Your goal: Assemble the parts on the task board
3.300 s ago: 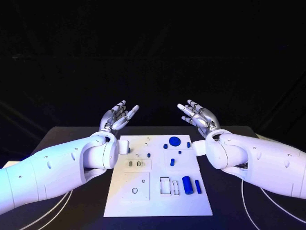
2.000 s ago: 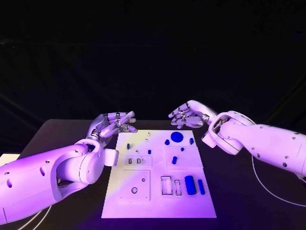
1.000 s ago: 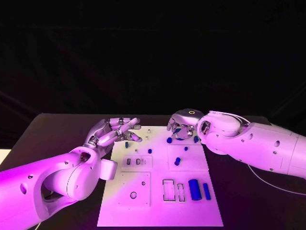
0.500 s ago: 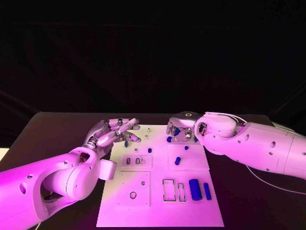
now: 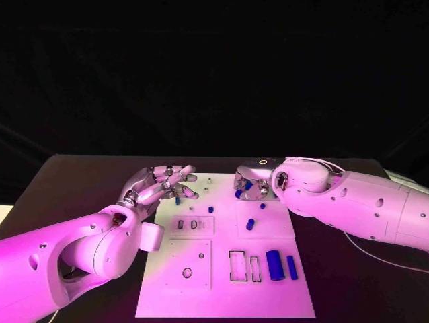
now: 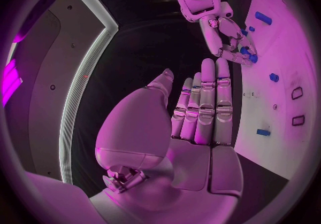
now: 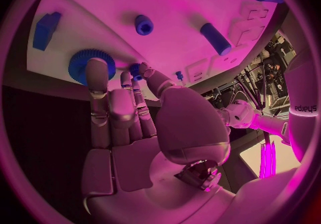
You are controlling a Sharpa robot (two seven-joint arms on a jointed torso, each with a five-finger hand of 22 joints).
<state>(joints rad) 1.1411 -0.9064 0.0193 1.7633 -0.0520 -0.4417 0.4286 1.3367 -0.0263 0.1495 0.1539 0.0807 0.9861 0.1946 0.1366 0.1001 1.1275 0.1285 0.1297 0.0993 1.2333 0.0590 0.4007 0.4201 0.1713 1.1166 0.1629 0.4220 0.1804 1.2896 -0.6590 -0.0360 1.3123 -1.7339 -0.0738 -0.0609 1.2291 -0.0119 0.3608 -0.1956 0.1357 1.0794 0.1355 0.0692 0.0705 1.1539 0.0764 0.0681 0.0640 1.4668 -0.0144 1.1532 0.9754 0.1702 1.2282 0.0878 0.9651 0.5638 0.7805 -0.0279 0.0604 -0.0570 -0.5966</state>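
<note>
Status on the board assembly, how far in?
Early. Nothing clearly seated yet. In hand: right robot hand has its fingers at the blue gear at the task board's far end. Left robot hand holds nothing. Left: loose blue cylinder and other parts.

Both arms are smooth, bulbous white shells dotted with small round recessed screw holes. The left arm (image 5: 69, 252) ends in a rounded wrist cuff, with a small box-like white block on its inner side. The right arm (image 5: 370, 208) carries a glowing ring-shaped indicator at its wrist. The left hand (image 6: 194, 122) and the right hand (image 7: 130, 128) are silver metal, with segmented fingers, paler pads and exposed hinge hardware at the thumb base. Dark lettering on the torso possibly reads "sharpa", but it is small and curved.
</note>
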